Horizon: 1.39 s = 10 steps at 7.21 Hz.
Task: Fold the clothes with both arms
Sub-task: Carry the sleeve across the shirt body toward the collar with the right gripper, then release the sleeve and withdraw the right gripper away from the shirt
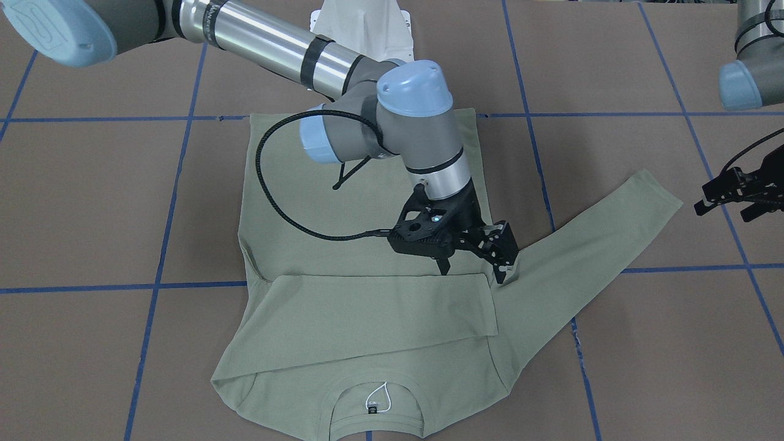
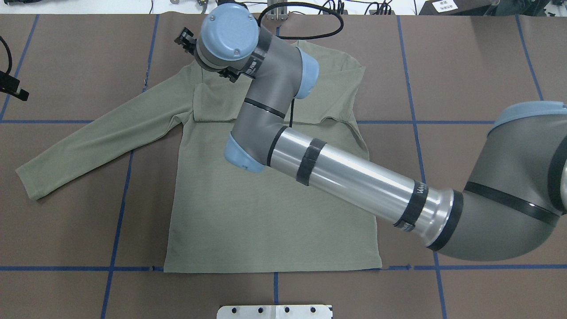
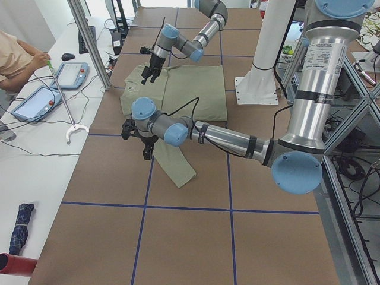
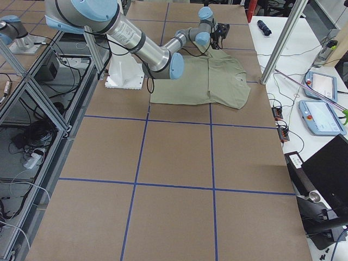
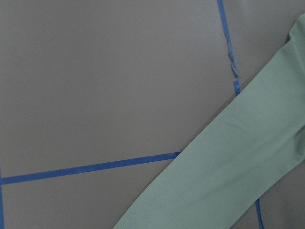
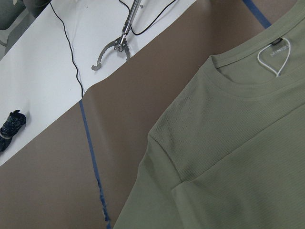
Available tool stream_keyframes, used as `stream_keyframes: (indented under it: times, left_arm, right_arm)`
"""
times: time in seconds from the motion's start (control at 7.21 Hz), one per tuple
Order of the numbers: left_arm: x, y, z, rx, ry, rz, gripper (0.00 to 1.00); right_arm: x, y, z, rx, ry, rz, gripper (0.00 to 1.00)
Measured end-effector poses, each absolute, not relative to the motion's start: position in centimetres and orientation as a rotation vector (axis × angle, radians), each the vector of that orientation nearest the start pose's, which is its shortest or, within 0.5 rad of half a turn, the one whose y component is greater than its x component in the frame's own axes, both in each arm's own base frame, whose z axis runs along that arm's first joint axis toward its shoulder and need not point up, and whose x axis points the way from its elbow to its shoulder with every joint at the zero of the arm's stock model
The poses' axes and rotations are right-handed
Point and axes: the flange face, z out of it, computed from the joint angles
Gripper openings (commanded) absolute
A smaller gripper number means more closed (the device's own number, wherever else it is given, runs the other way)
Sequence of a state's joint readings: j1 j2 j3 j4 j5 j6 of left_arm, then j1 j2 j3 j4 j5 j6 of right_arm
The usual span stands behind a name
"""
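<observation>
Folding is only partly done: the shirt (image 2: 266, 212) lies flat on the table (image 2: 465, 66) with one sleeve (image 1: 380, 309) laid across the chest. The other sleeve (image 1: 600, 233) is spread outward, and the body is not yet folded. The right gripper (image 1: 474, 269) hovers over the folded sleeve's end, fingers apart, holding nothing. The left gripper (image 1: 726, 205) hangs near the spread cuff, also apart. A black neck label (image 1: 372, 407) with a white loop bears pale lettering too small to read.
</observation>
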<state>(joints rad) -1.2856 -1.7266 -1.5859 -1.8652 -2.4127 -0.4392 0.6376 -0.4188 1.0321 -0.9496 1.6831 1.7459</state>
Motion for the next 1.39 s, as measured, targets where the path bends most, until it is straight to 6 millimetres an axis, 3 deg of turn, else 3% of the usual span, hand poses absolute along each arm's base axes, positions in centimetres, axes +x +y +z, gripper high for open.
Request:
stream_keyframes:
  times: [0.14,0.56,0.69,0.83,1.11,1.39]
  left_arm:
    - [10.8,-56.7,55.6,0.103,0.924,0.049,0.98]
    - [11.9,-55.5,62.3,0.068,0.921,0.061,0.94]
    - [12.3,-54.4,64.0,0.05,0.926,0.073,0.91]
    - [12.7,-52.6,65.9,0.036,0.942,0.091,0.86]
    - [13.6,-50.1,68.2,0.024,0.957,0.126,0.82]
    - [14.6,-49.3,68.6,0.02,0.962,0.157,0.81]
  right_arm:
    - [-55.4,-60.0,8.6,0.149,-1.264,0.62,1.0]
    - [-38.4,-58.6,21.2,0.033,-1.29,0.589,1.0]
    - [-33.9,-57.8,24.5,0.01,-1.283,0.59,1.0]
    - [-30.6,-57.1,27.5,0.002,-1.266,0.586,1.0]
    - [-28.4,-56.4,30.3,0.015,-1.24,0.559,1.0]
    - [-28.1,-56.2,30.7,0.02,-1.237,0.55,1.0]
